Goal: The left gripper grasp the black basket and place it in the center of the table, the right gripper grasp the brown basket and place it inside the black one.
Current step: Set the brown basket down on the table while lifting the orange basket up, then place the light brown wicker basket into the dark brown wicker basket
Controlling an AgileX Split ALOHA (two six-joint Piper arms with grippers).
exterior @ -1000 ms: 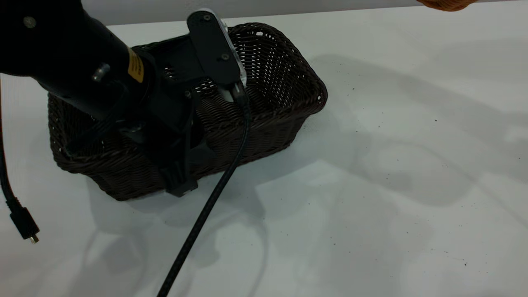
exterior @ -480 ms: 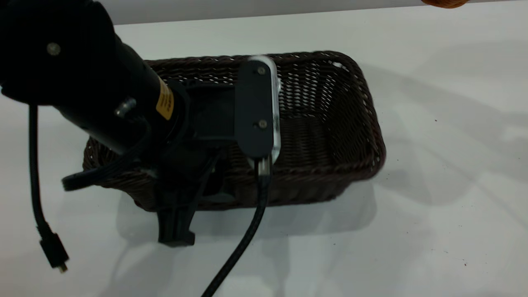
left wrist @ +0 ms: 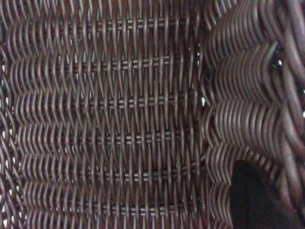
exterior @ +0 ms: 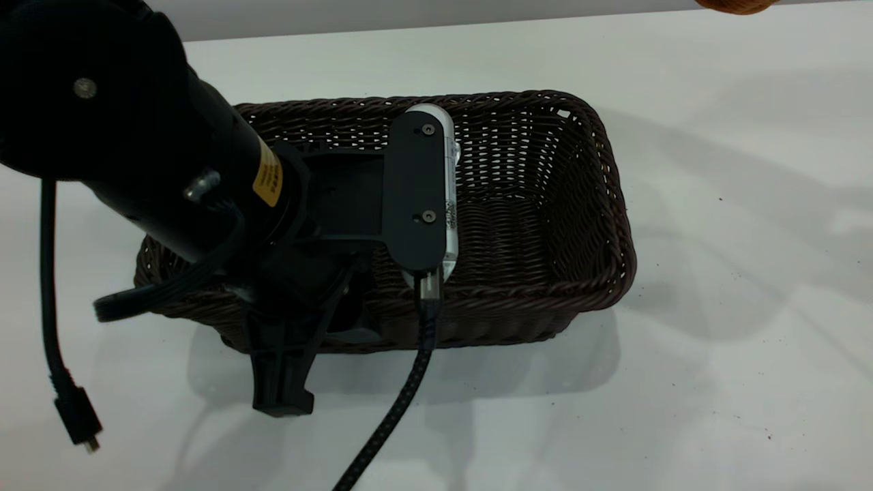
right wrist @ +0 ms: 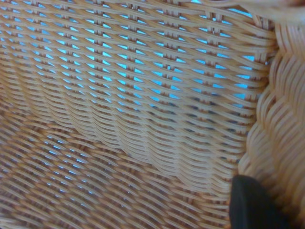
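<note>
The black basket [exterior: 532, 204] stands on the white table [exterior: 716, 341] near its middle, long side towards the camera. My left gripper [exterior: 303, 358] is shut on the basket's near rim at its left part; one finger [exterior: 279, 385] runs down the outside wall and the other is hidden inside. The left wrist view shows the dark weave [left wrist: 109, 114] and one finger [left wrist: 252, 198] against the inner wall. The right wrist view shows the brown basket's inside [right wrist: 133, 105] close up, with one finger [right wrist: 252, 202] by its rim. Only a sliver of the brown basket [exterior: 736, 5] shows at the far right edge.
A braided cable [exterior: 389, 423] hangs from the left wrist camera towards the front edge. A loose cable with a plug [exterior: 75, 419] dangles at the left. The table's far edge [exterior: 477, 24] runs behind the black basket.
My left gripper has carried the black basket to the right and turned it square to the camera. In the last half second it has only settled slightly.
</note>
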